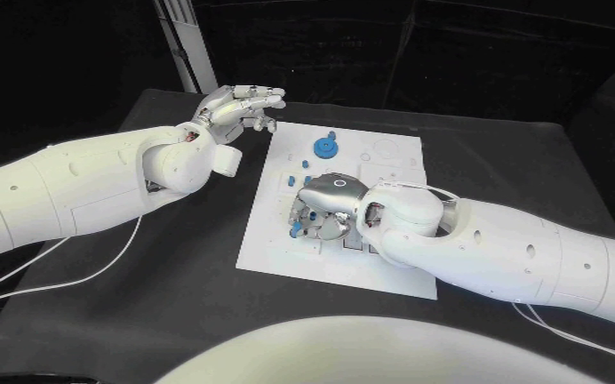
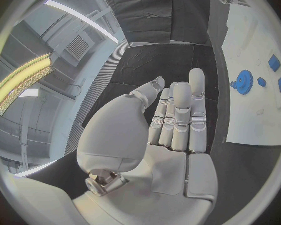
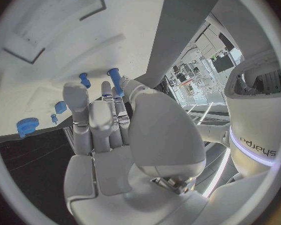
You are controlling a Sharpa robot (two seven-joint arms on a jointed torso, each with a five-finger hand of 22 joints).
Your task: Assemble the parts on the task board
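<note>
- Presently the right hand is down over the near-left part of the task board, its fingers curled about a small blue peg — the right wrist view shows the peg at the fingertips, though whether it is truly pinched or only touched cannot be told.
- Judging from that, the step in hand is seating or picking one peg on the board; much of the assembly looks still to do.
- The left hand hovers off the board's far-left corner, above the black desk, holding nothing, its fingers fairly straight and close together.
- The next move likely calls for a firm pinch on the peg and an upright alignment over its hole — a tilt would probably jam it.
- Other parts sit on the board: a round blue toothed wheel towards the far side, and several small blue pieces between it and the right hand.
- The board is flat, matte white and rectangular, with shallow recesses; the parts look like smooth, hard plastic.
- Both hands are white, the right one silvery on its back, with smooth pale pads, on glossy white arms.
</note>
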